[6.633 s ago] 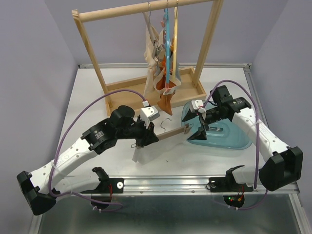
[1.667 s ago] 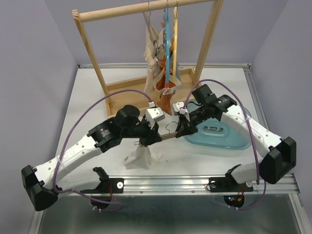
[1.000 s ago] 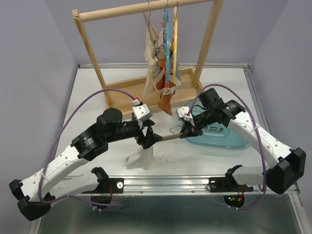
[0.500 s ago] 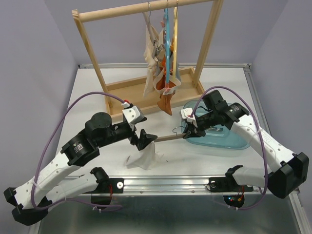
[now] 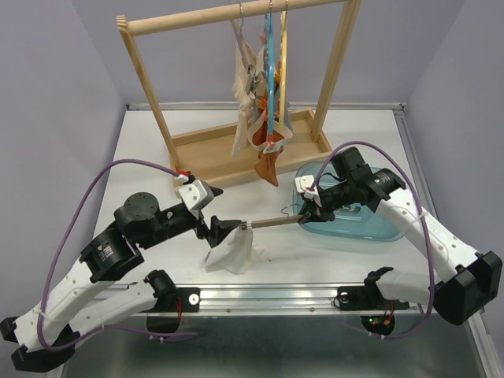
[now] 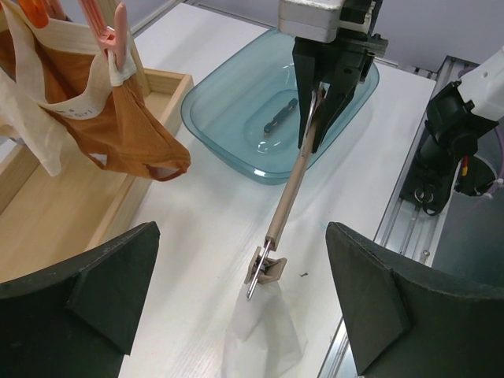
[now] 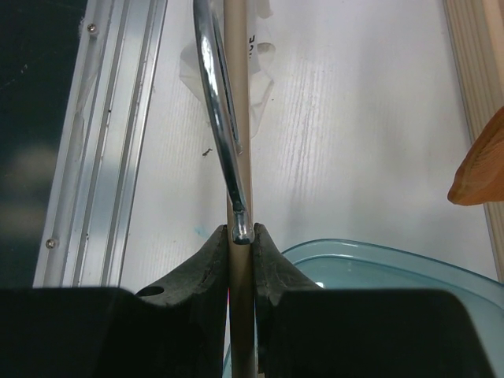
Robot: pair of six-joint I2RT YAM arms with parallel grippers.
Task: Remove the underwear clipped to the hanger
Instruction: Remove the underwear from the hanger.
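— Left claw (image 5: 220,210)?
— Spread wide, holding nothing. Just right of it the white underwear (image 5: 232,252) slumps on the worktop (image 5: 142,157), caught in the hanger (image 5: 272,223) end clip.
— Right claw (image 5: 305,214)?
— Clamped on the hanger's bar, beside the blue tub (image 5: 378,224).

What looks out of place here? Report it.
The thin wooden hanger bar is off the wooden rack, held sideways in the right hand; small white cloth underwear hangs clipped to its far end, slumped on the white table.
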